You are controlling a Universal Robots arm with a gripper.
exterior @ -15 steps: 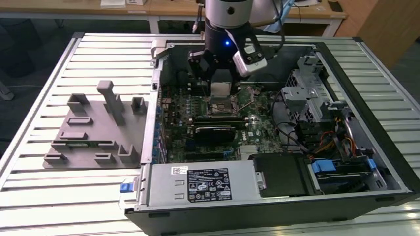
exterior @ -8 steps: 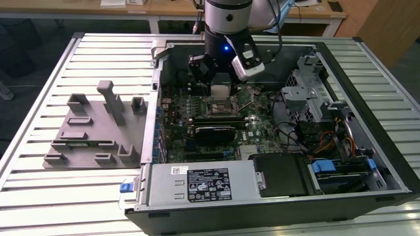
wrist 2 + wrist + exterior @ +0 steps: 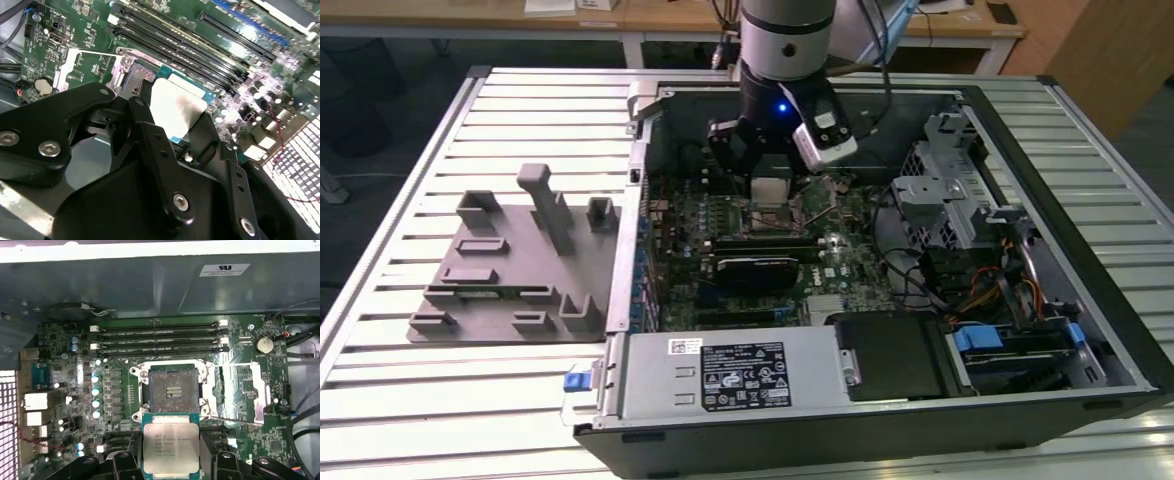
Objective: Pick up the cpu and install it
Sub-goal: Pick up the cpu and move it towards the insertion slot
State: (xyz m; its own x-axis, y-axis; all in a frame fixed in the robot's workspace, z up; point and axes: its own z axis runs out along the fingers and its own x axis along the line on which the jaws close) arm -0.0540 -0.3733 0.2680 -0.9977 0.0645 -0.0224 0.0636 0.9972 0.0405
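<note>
- The small, flat, square cpu (image 3: 171, 447) with its silver-grey metal top plate was off the board. It was pinched by two opposite edges in the black two-fingered gripper (image 3: 171, 466), whose jaws were pressed onto it.
- In the exterior view the cpu (image 3: 771, 188) hung just at twelve o'clock of the open square socket (image 3: 781, 216), inside the black computer case (image 3: 1067, 100).
- The chip seemed to be off to one side of the socket (image 3: 173, 390) rather than over it. Lowering it there would probably land an edge on the frame or bend the contacts.
- The edge grip looked thin, so a jolt could tilt or drop the chip onto the green motherboard (image 3: 65, 365).
- The silver hinged load plate (image 3: 235, 390) lay swung open beside the socket, and a finger passing close could catch it.
- The chip's underside was hidden, and so was the depth of the fingers' hold.
- The socket's contacts and the corner keys were too fine to judge.
</note>
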